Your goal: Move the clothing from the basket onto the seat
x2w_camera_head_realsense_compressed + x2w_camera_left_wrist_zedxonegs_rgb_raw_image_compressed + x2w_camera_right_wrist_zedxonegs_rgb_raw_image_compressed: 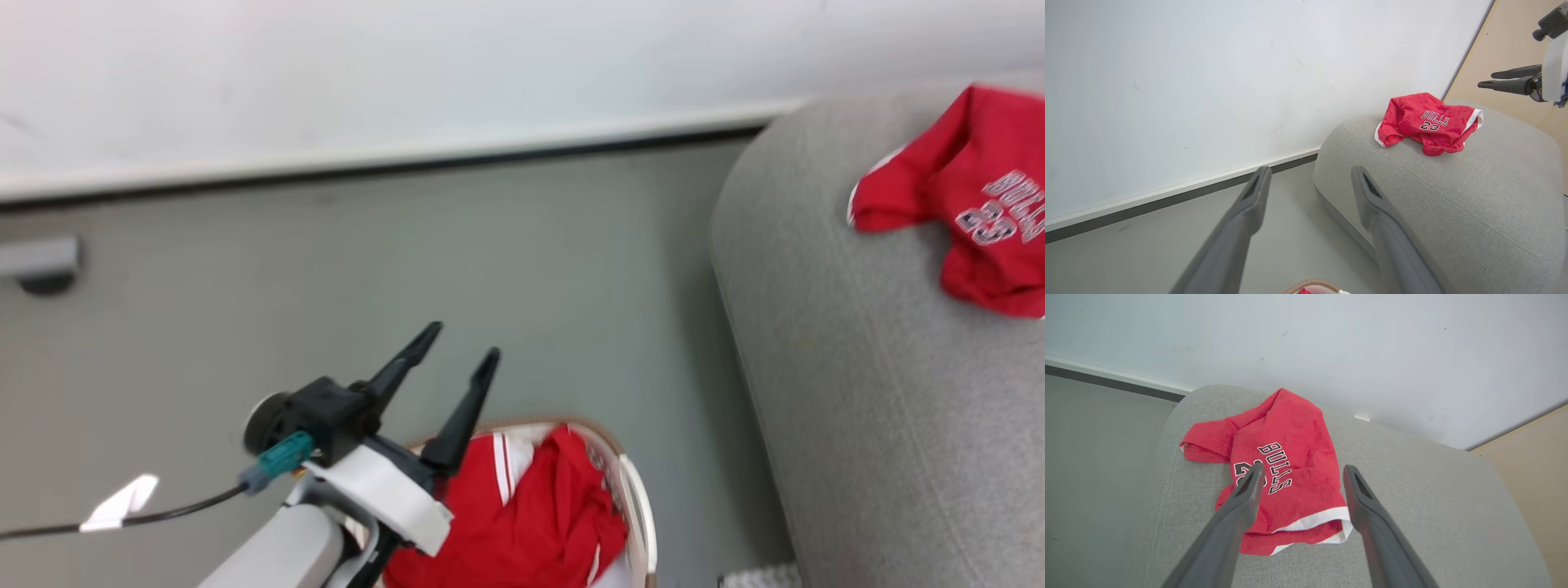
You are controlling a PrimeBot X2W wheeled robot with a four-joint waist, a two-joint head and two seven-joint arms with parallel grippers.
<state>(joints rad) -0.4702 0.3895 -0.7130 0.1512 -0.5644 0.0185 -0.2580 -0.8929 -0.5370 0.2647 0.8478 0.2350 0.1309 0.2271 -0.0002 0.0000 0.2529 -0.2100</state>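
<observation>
Lower middle of the head view: the left tool stands spread and empty above the basket, a red white-striped garment lying inside. Farther, upper right, the Bulls 23 jersey lies crumpled on the grey sofa, the right tool spread above it, pinching nothing. Lift that tool straight clear so no finger snags fabric.
</observation>
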